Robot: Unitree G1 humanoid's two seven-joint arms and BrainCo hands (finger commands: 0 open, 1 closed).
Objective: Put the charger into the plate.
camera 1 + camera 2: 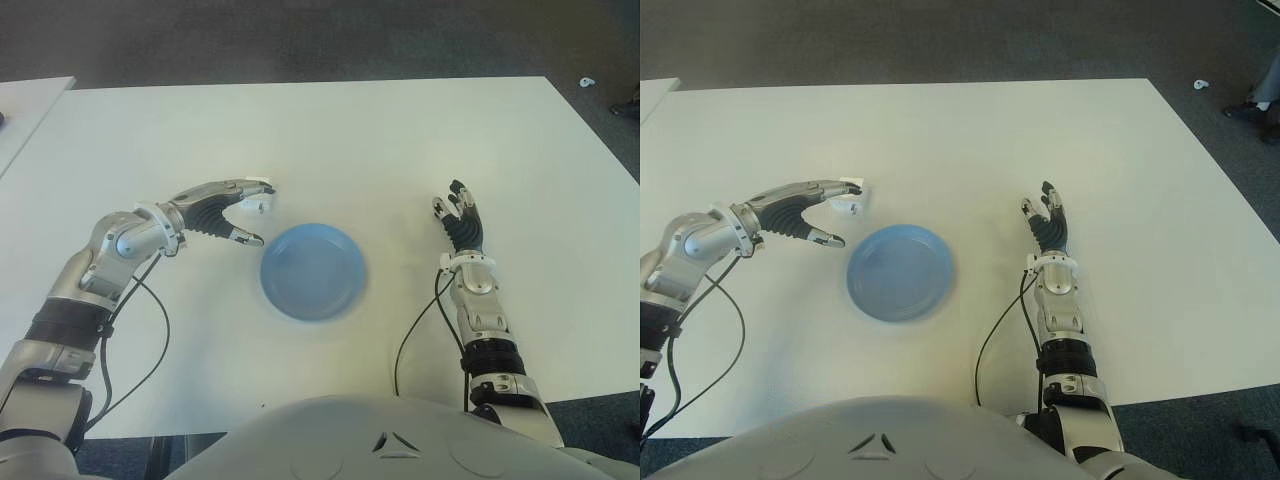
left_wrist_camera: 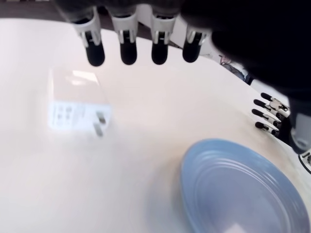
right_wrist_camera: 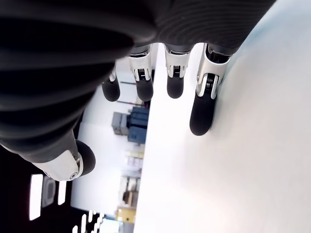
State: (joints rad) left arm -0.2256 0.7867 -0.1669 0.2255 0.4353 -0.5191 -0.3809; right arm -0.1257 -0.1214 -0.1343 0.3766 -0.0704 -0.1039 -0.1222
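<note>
The white charger (image 1: 259, 206) lies on the table with its two prongs showing, just left of the blue plate (image 1: 313, 270), which holds nothing. My left hand (image 1: 246, 213) hovers over the charger, its fingers (image 2: 128, 51) stretched out above it and the thumb below and to the side. No finger touches the charger (image 2: 77, 109), and the hand is open. My right hand (image 1: 458, 214) shows to the right of the plate, fingers (image 3: 201, 116) extended, holding nothing.
The white table (image 1: 400, 140) extends well past the plate on all sides. A second table's corner (image 1: 25, 105) shows at far left. Black cables (image 1: 150, 320) hang from both wrists near the front edge. Dark floor lies beyond.
</note>
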